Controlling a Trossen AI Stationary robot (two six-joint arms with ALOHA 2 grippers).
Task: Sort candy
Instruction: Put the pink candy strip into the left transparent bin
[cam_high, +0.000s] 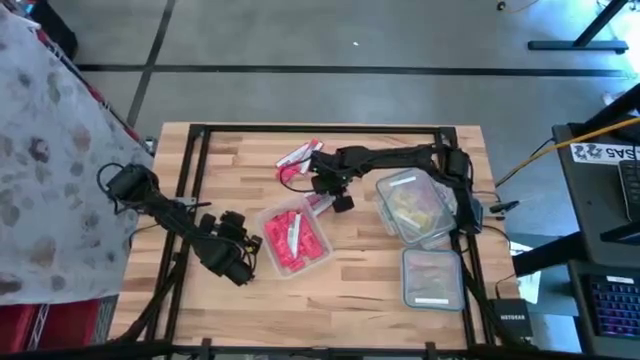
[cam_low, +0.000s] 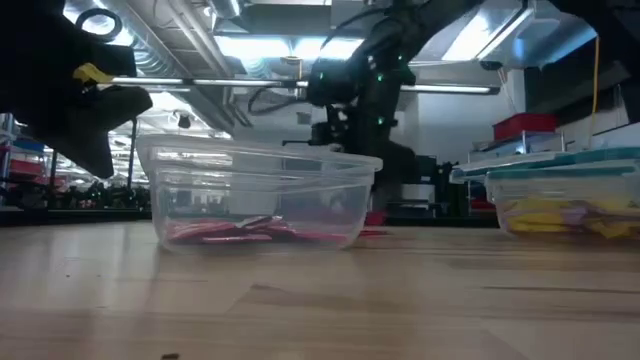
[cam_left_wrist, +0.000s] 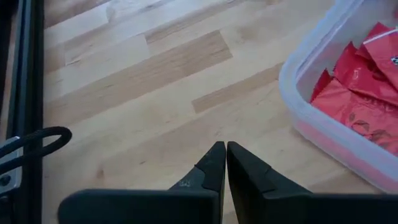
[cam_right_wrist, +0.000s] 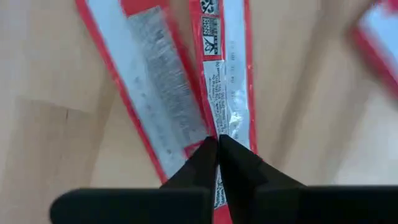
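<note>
Above the few red wrappers (cam_right_wrist: 227, 81) left loose on the wooden surface (cam_high: 360, 275), the right tool (cam_right_wrist: 217, 142) hangs with its two fingers pressed tip to tip. The right wrist view shows those tips meeting directly over one long red-edged piece, with a second piece (cam_right_wrist: 146, 81) just beside it. Whether the fingers have pinched the wrapper or only rest shut above it cannot be told. In the overhead view these loose pieces (cam_high: 300, 155) lie near the surface's far edge, just beyond the right tool (cam_high: 335, 190), which appears placed there to lift the next one.

The left tool (cam_left_wrist: 225, 163) waits with fingers closed on nothing, low over bare wood, the clear tub of red candy (cam_left_wrist: 357, 93) just beside it and not touched. Its place there looks like a standby spot, clear of the other arm's reach.

The sorting is well advanced by colour: the red tub (cam_high: 293, 240) sits between the two tools, a tub of yellow pieces (cam_high: 415, 207) stands just beyond the right tool on its far side, and a third tub (cam_high: 432, 278) with a pale few lies nearer the front edge. The red pieces under the right tool probably belong in the red tub.
</note>
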